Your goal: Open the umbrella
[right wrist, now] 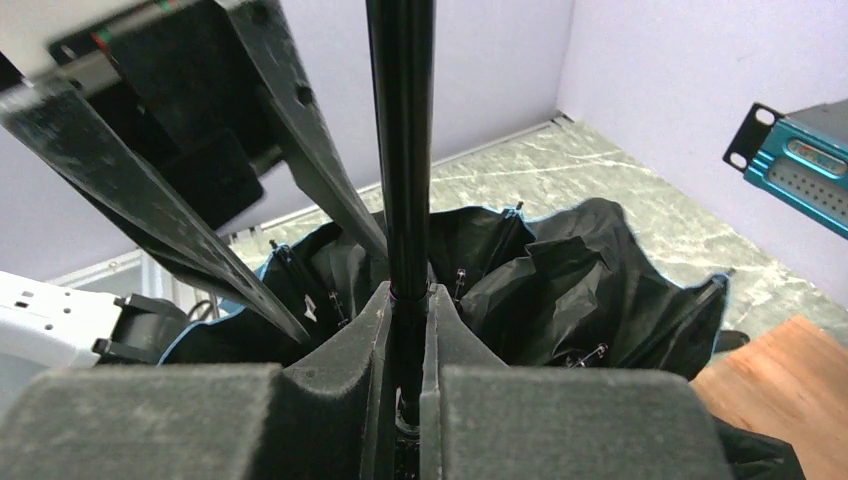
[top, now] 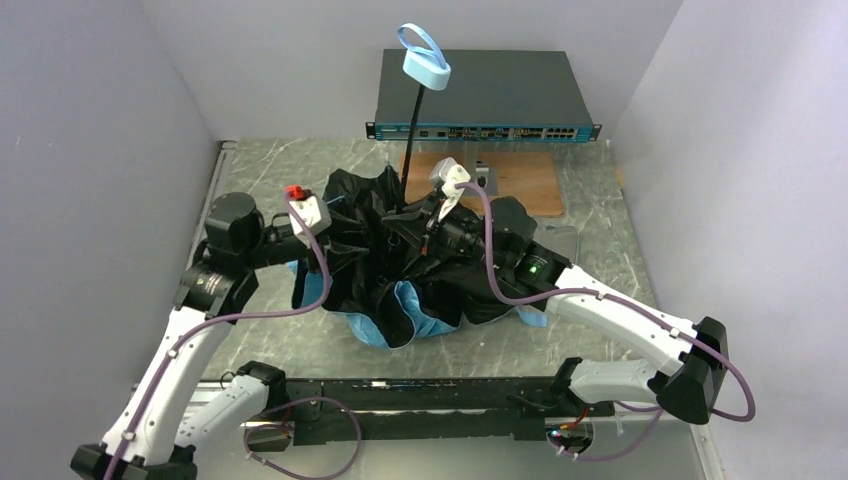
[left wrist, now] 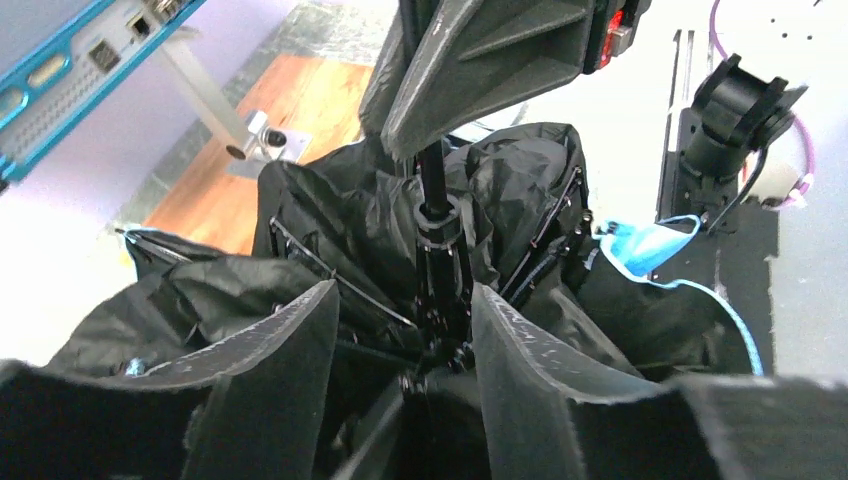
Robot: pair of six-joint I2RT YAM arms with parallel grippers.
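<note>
Now, right gripper [right wrist: 407, 305] tight on umbrella [right wrist: 560, 260] shaft [right wrist: 400, 150] (left gripper [left wrist: 405, 345] agape)

Top view: even, diffuse overhead light; soft shadow on marble surface [top: 620, 240] around umbrella [top: 380, 290]; black canopy folds lose detail. Left wrist view: right side and far-left background blown out white; left hand [left wrist: 403, 295] fingers [left wrist: 270, 380] blurred up close. Right wrist view: right hand [right wrist: 405, 300] pads [right wrist: 560, 420] soft, grainy; walls evenly lit.
</note>
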